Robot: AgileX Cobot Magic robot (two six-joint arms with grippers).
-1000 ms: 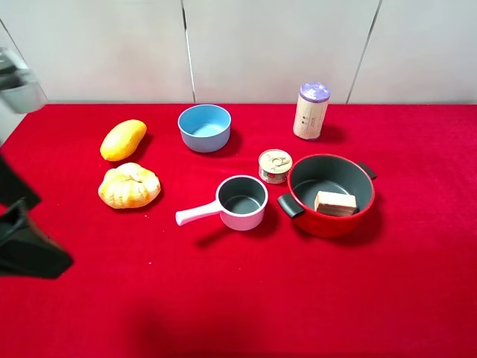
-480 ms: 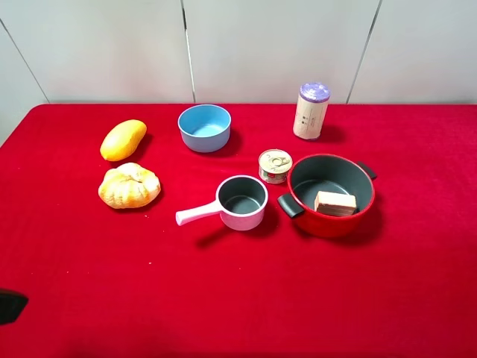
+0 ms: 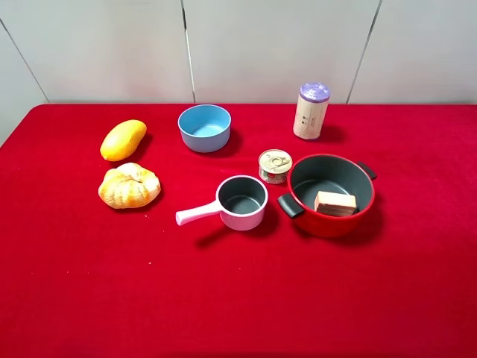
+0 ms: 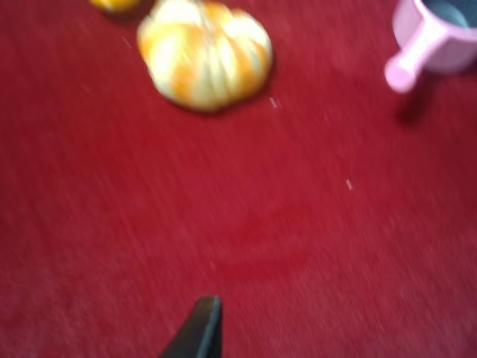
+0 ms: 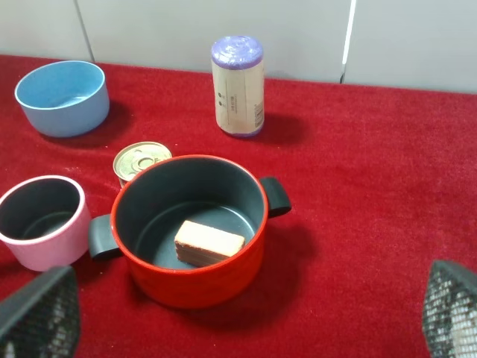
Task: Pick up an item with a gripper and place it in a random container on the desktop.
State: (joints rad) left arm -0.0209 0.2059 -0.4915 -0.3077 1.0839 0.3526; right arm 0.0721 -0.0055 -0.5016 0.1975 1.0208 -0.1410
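The item, a small block with a tan face, lies inside the red pot on the red desktop. The right wrist view shows it on the pot's dark floor, with the pot's wall around it. My right gripper is open and empty, its fingers spread wide in front of the pot. Of my left gripper only one black finger shows, over bare cloth near the bun. Neither gripper shows in the exterior view.
A pink saucepan and a tin can stand left of the pot. A blue bowl and a purple-lidded canister stand at the back. A mango and the bun lie at the left.
The left arm has drawn back out of the exterior view at the lower left. The objects on the table have not moved.
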